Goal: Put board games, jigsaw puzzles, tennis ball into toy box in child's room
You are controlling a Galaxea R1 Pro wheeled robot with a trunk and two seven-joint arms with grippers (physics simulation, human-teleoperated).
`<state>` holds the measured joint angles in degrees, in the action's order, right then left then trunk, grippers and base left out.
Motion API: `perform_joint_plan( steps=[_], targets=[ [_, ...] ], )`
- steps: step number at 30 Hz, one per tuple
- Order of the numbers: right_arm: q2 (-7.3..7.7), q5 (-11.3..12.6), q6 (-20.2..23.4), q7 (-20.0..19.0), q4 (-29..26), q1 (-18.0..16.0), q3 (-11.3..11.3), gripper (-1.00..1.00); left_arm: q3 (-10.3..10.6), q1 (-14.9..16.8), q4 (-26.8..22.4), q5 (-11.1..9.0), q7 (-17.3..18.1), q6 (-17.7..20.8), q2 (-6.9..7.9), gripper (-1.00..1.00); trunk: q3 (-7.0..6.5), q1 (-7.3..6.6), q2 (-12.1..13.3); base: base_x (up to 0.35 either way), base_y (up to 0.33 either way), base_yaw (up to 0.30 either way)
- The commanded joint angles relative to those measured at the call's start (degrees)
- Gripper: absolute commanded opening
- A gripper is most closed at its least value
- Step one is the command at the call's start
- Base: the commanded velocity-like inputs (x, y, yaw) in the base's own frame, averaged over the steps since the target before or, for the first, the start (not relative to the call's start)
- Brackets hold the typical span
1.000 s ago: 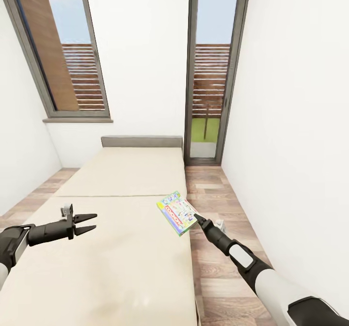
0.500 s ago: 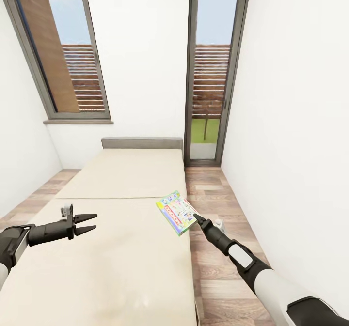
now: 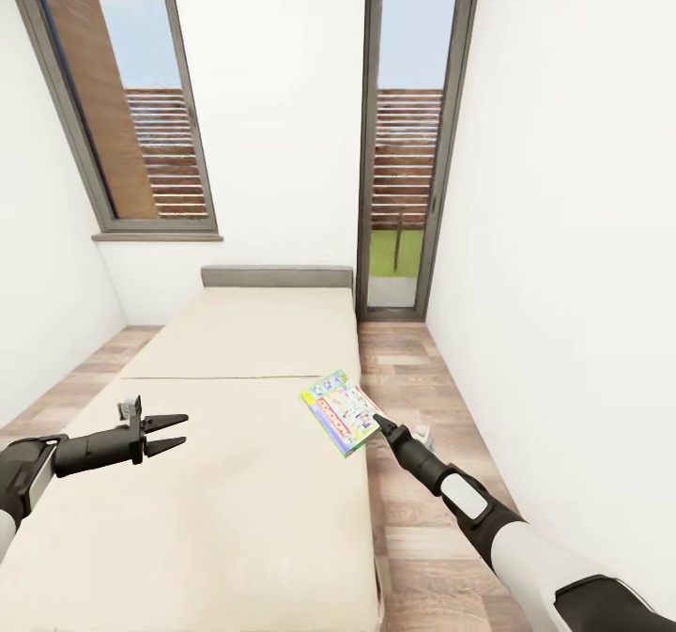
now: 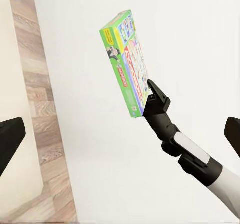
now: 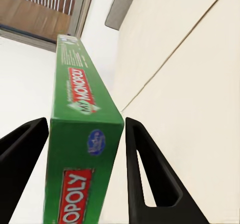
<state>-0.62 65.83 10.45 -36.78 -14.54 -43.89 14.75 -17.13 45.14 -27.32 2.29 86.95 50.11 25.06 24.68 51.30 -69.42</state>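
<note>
The fingers (image 5: 145,169) of the right gripper (image 3: 379,423) stood either side of the green-edged Monopoly box (image 3: 342,411), and in the right wrist view the box edge filled the space between them, so it read as pinched at one corner only. The box hung clear of the bed (image 3: 235,397), above the mattress's right edge and the wood floor (image 3: 404,369), tilted with its printed cover towards the head camera. The left gripper (image 3: 174,432) hovered over the mattress with its fingers parted and nothing between them.

The chief risk, as I judged it, lay in that grip. A thin, wide box caught near one corner has most of its weight out beyond the fingers, so any quick swing of the arm or turn of the base could twist it round in the grasp or let it slide out onto the floor. The white wall (image 3: 563,285) stood close on the right, and a turn that way could knock the box's free end against it. The glass door (image 3: 404,144) beyond the bed was farther off and less of a worry.

Neither the toy box nor the table could be seen from here, so a carry lay ahead, and a loose hold would have time to fail. A second game was not visible on the mattress.
</note>
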Motion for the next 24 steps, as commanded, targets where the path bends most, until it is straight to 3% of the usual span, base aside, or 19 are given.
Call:
perform_joint_plan(
  steps=[1, 7, 19, 24],
  targets=[
    [-0.01, 0.61, 0.37, -0.11, 0.04, -0.05, 0.16, -1.0, -0.11, 0.03, -0.01, 0.26, 0.33, 0.61, -0.01, 1.0, -0.12, -0.26, 0.37, -0.327, 0.0, 0.0],
    [-0.08, 0.61, 0.36, -0.09, 0.04, -0.05, 0.2, -1.0, -0.13, 0.03, -0.01, 0.26, 0.33, 0.78, -0.01, 1.0, -1.2, -1.58, 2.78, -0.209, 0.0, 0.0],
    [-0.12, 0.61, 0.36, -0.04, 0.04, -0.05, 0.28, -1.0, -0.06, 0.03, -0.01, 0.26, 0.32, 0.91, -0.01, 1.0, -3.35, -4.21, 7.59, -0.014, 0.0, 0.004],
    [-0.11, 0.61, 0.36, -0.04, 0.04, -0.05, 0.28, -1.0, -0.02, 0.03, -0.01, 0.25, 0.32, 0.95, 0.05, 1.0, -4.25, -5.31, 9.6, -0.191, 0.0, 0.184]
  ],
)
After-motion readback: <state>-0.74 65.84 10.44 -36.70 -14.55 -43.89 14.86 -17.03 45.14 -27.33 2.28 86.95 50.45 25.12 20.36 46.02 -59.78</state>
